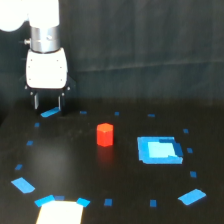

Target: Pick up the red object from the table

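The red object [105, 134] is a small red-orange block standing on the black table [75, 155], near the middle of the exterior view. My gripper [48, 103] hangs at the upper left on a white arm, well to the left of the block and farther back. Its two dark fingers point down with a gap between them, and nothing is held. A blue tape mark [49, 113] lies just beneath the fingertips.
A bright blue rectangular patch [159, 150] lies to the right of the block. Small blue tape marks dot the table in a rough ring. A white sheet [60, 213] with blue corners sits at the bottom left. A dark curtain hangs behind.
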Available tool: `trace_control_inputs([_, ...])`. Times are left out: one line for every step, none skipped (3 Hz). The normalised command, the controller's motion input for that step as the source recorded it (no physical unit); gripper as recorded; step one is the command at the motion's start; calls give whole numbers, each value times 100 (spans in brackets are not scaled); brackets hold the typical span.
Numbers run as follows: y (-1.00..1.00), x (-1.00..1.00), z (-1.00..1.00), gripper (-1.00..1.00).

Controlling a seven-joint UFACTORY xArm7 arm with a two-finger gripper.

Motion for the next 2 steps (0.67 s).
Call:
trace_control_inputs([-38, 92, -25, 100])
trace_control_inputs([-62, 100, -34, 100])
